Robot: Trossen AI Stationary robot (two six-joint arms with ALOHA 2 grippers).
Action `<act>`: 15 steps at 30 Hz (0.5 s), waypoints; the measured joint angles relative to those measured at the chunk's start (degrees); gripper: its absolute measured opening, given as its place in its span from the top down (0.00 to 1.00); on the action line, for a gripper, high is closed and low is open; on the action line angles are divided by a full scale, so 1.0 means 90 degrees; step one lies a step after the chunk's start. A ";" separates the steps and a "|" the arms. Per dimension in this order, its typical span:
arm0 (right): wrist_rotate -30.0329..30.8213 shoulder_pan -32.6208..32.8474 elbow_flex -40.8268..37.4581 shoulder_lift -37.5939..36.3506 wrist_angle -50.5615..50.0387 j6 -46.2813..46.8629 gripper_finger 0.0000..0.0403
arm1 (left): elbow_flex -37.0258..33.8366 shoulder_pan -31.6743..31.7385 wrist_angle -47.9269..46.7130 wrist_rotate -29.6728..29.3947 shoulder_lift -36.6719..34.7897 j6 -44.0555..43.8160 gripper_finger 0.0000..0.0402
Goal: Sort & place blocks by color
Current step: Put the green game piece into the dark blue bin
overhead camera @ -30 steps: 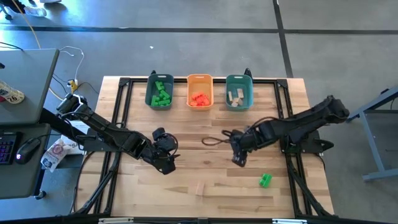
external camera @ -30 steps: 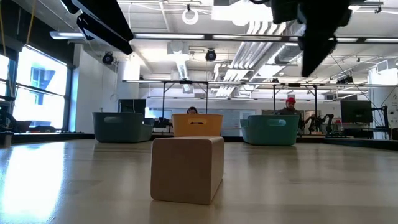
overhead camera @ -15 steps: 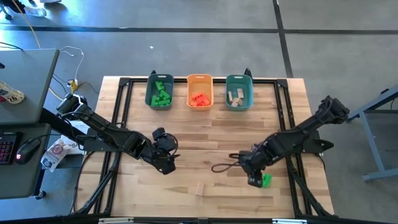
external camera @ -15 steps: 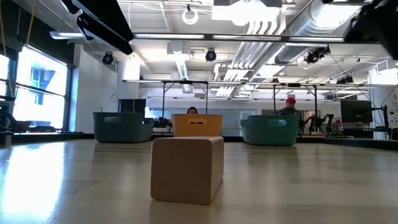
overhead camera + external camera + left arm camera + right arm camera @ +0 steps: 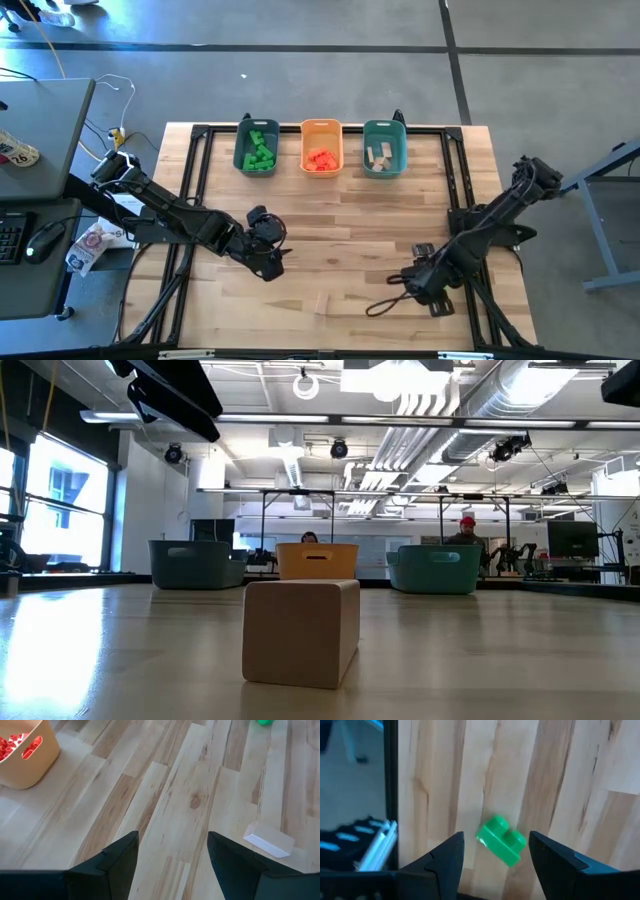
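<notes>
A green block (image 5: 502, 840) lies flat on the wooden table near its right front part. My right gripper (image 5: 496, 840) hangs open above it, pointing steeply down, a finger on either side and clear of it; in the high view my right gripper (image 5: 432, 290) hides the block. A pale tan block (image 5: 322, 300) rests on the table near the front edge, and it also shows in the low view as the tan block (image 5: 302, 632). My left gripper (image 5: 262, 252) waits open at the table's left middle, above bare wood.
Three bins stand in a row at the far edge: a teal bin (image 5: 257, 147) with green blocks, an orange bin (image 5: 321, 147) with red blocks, and a teal bin (image 5: 384, 147) with tan blocks. A black cable loop (image 5: 385, 305) trails from my right arm.
My right gripper has swung from the table's middle toward the near edge and the right, rolling as it went, and now stands over the green block. Its fingers have stayed open. The cable loop has trailed along with it.
</notes>
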 joint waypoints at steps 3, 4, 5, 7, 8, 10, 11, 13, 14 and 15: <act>0.0010 0.0197 0.0000 0.0000 -0.0205 -0.0314 0.48 | 0.0000 0.0001 0.0002 0.0000 0.0000 -0.0006 0.44; 0.0027 0.0256 0.0000 0.0000 -0.0241 -0.0447 0.48 | 0.0000 0.0000 0.0002 0.0000 0.0000 -0.0011 0.44; 0.0054 0.0321 0.0000 0.0000 -0.0281 -0.0567 0.48 | 0.0000 0.0000 0.0004 0.0000 0.0000 -0.0016 0.44; 0.0214 0.0452 0.0000 0.0002 -0.0308 -0.0797 0.48 | 0.0000 0.0002 0.0005 0.0000 0.0000 -0.0017 0.44; 0.0279 0.0513 0.0000 0.0002 -0.0300 -0.0926 0.48 | 0.0000 0.0000 0.0005 0.0000 0.0000 -0.0014 0.44; 0.0441 0.0624 0.0000 0.0002 -0.0302 -0.1192 0.48 | 0.0000 0.0000 0.0007 0.0000 0.0000 -0.0012 0.44; 0.0521 0.0672 0.0000 0.0002 -0.0302 -0.1289 0.48 | 0.0000 0.0000 0.0007 0.0000 0.0000 -0.0014 0.44; 0.0656 0.0758 0.0000 0.0002 -0.0302 -0.1432 0.48 | 0.0000 0.0001 0.0010 0.0000 0.0000 -0.0013 0.44; 0.0742 0.0796 0.0000 0.0005 -0.0302 -0.1488 0.48 | 0.0000 0.0001 0.0010 0.0000 0.0000 -0.0010 0.44; 0.0803 0.0829 0.0000 0.0022 -0.0300 -0.1549 0.48 | 0.0000 0.0002 0.0010 0.0000 0.0000 -0.0012 0.44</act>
